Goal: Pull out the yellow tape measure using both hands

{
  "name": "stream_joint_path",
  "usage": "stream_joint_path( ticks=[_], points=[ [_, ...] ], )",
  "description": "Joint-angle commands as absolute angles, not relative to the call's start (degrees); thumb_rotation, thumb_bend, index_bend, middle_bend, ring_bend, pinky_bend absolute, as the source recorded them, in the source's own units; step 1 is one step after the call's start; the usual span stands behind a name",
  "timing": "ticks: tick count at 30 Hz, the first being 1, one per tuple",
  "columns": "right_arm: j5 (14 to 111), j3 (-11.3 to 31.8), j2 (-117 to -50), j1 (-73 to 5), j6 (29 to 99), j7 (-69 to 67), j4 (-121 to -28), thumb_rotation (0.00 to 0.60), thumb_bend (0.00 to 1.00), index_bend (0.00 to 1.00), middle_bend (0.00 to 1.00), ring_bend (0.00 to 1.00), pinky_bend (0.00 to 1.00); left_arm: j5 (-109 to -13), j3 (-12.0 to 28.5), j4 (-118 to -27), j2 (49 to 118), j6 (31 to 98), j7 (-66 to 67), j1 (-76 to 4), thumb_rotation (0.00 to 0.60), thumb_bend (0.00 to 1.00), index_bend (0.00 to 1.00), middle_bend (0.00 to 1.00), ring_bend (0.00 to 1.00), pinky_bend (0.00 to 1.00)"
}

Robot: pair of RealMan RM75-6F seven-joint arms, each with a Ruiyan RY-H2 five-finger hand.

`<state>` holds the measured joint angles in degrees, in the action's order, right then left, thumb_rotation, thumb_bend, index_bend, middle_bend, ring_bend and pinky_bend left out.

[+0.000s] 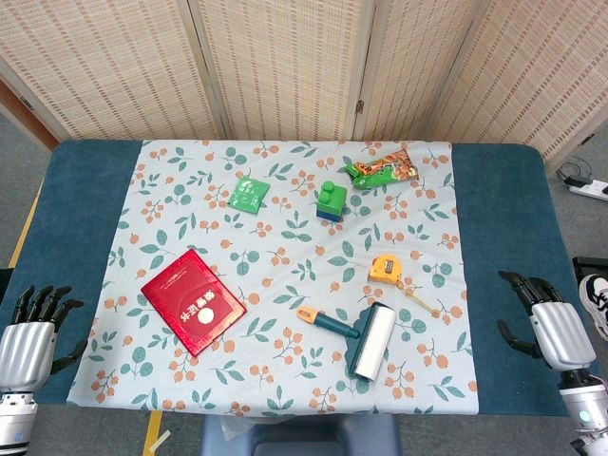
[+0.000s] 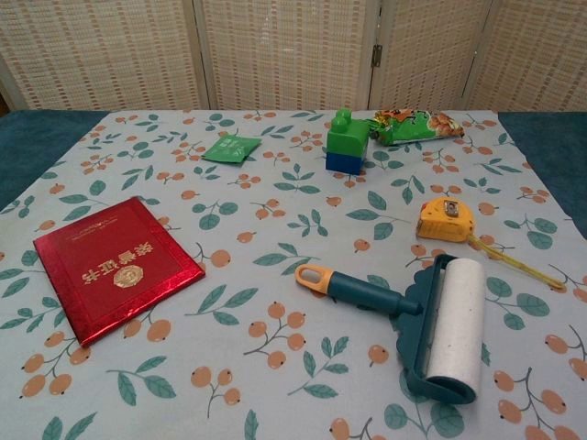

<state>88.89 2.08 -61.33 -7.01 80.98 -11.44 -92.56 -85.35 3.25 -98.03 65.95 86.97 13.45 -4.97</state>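
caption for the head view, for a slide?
Both hands, left and right, open at the table edges; yellow tape measure untouched on the floral cloth, its tape partly out beside a lint roller.

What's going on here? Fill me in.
Nothing is being handled yet. The left hand and right hand sit open at the table's near corners, touching nothing. The yellow tape measure lies on the flowered cloth with a short length of tape already out, next to a lint roller.

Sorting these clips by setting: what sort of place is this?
Probably an indoor robot test setup, not a home: a table under a floral cloth, woven folding screens behind, assorted props like the yellow tape measure.
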Motion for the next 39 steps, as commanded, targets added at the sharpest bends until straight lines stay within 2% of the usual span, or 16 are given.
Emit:
stream_joint_path(
  ticks=[1,15,22,30,39],
  points=[
    [88.76,2.18,-61.43,-7.14,80.86,-11.46,-92.40,0.600,0.43,0.15,0.20,0.27,0.14,-85.10,3.36,-98.00,66.06,86.79,13.76,-5.09,0.600,0.30,0.33,0.20,0.14,0.00],
    [87.70,1.94,-61.58,-8.52,77.77,-9.50,-93.03,0.600,0.43,0.15,0.19,0.27,0.15,-84.75,3.49,-98.17,66.30,86.27,14.41,-5.52,0.600,0.30,0.33,0.20,0.14,0.00],
    [83.21,3.71,-63.97,-13.52,69.12,-4.91,-93.78,0.600,0.43,0.08,0.15,0.26,0.18,-84.40,3.38,-98.45,66.32,86.02,15.03,-5.55,0.600,0.30,0.33,0.20,0.14,0.00],
    [72.15,8.28,-70.14,-22.71,55.42,0.84,-90.78,0.600,0.43,0.00,0.05,0.20,0.21,-83.93,3.21,-98.53,66.62,85.78,15.40,-5.49,0.600,0.30,0.33,0.20,0.14,0.00],
    [62.43,11.29,-78.87,-31.51,46.20,6.57,-82.87,0.600,0.43,0.00,0.04,0.18,0.22,-82.95,3.09,-98.14,66.51,85.27,15.10,-5.34,0.600,0.30,0.34,0.20,0.14,0.00]
  ],
)
